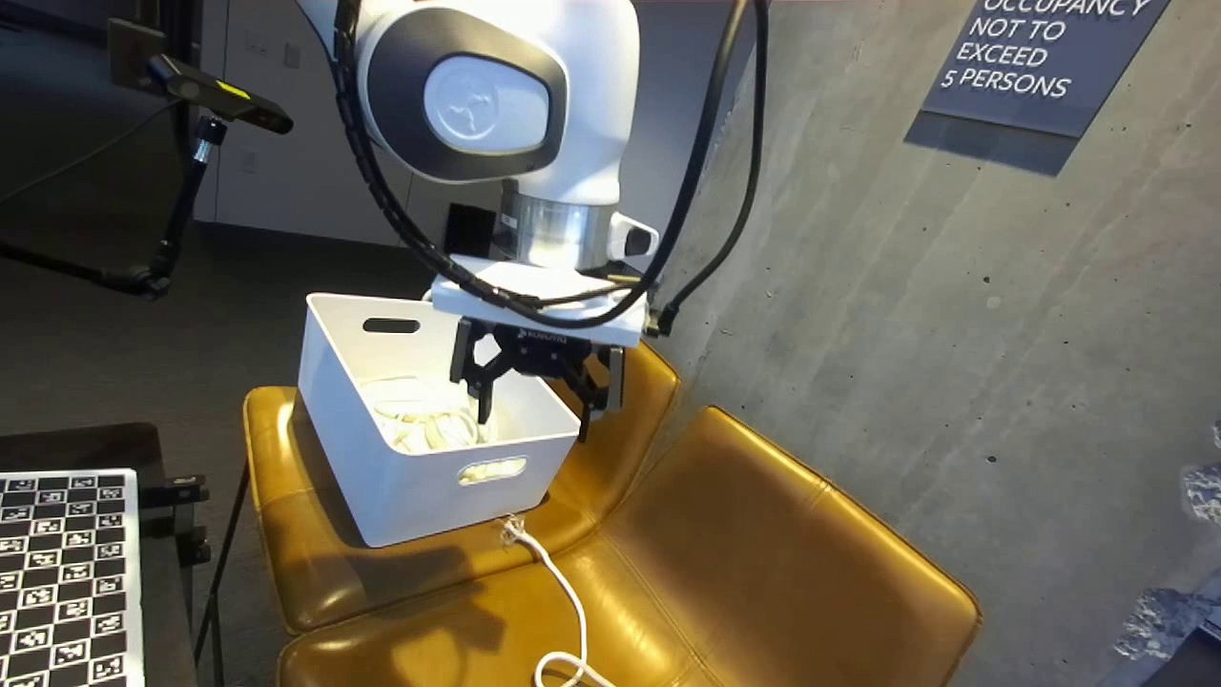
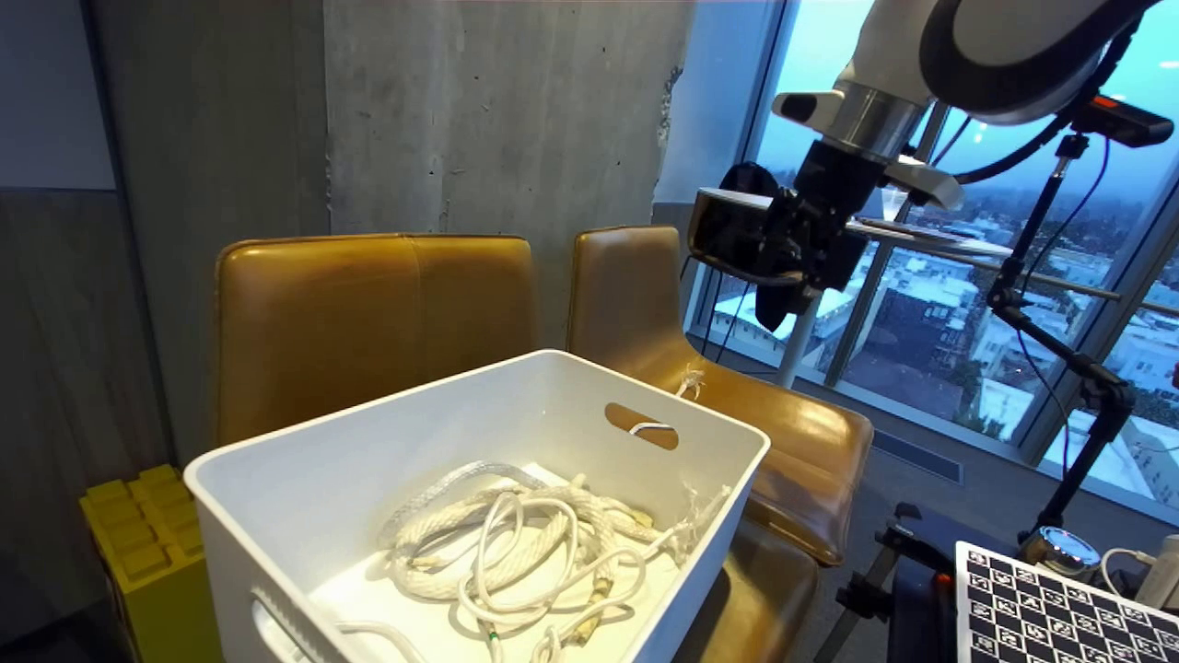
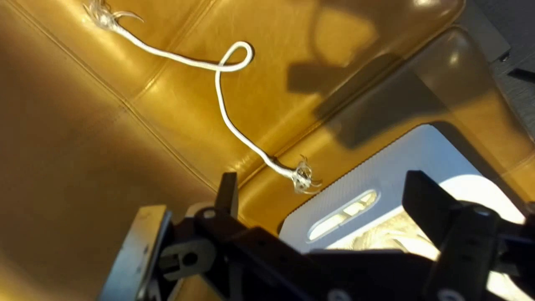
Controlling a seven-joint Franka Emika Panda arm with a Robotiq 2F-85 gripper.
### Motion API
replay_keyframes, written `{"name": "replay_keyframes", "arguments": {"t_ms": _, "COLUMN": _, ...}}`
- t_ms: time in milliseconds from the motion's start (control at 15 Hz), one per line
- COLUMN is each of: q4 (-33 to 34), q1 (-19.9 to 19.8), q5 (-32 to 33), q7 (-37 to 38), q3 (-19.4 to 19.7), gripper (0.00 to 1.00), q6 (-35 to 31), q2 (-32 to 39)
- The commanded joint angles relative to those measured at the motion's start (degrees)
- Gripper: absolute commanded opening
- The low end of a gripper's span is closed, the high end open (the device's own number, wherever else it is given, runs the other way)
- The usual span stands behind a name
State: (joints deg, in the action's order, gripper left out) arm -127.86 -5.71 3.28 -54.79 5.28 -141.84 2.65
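My gripper [image 1: 534,420] is open and empty, pointing down above the near side of a white bin [image 1: 420,506]. In the wrist view its fingers [image 3: 321,182] are wide apart, with the bin's slotted wall [image 3: 301,230] below and between them. A white rope [image 3: 221,96] with frayed ends and one loop lies on a tan leather chair [image 3: 267,108] beside the bin; nothing touches it. It also shows in an exterior view [image 1: 568,592]. Several pale coiled ropes [image 2: 543,543] lie inside the bin. The gripper [image 2: 787,308] also shows in an exterior view, beyond the bin.
The bin stands on another tan chair [image 1: 286,534]. A concrete wall [image 1: 954,315] rises behind the chair backs. A camera on a stand [image 1: 219,95] and a checkered board [image 1: 67,582] are opposite the wall. A yellow block [image 2: 152,534] stands beside a chair.
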Motion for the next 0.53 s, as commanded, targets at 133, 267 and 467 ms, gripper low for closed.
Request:
{"name": "replay_keyframes", "arguments": {"t_ms": 133, "q4": 2.67, "q1": -3.06, "q5": 0.99, "q7": -0.58, "q3": 1.41, "gripper": 1.0, "q6": -5.09, "q2": 8.78}}
{"name": "replay_keyframes", "arguments": {"t_ms": 267, "q4": 4.31, "q1": -3.96, "q5": 1.45, "q7": -0.16, "q3": 1.3, "gripper": 1.0, "q6": -6.42, "q2": 12.41}}
{"name": "replay_keyframes", "arguments": {"t_ms": 467, "q4": 8.61, "q1": -5.06, "q5": 2.6, "q7": 0.61, "q3": 1.09, "gripper": 1.0, "q6": -8.21, "q2": 18.89}}
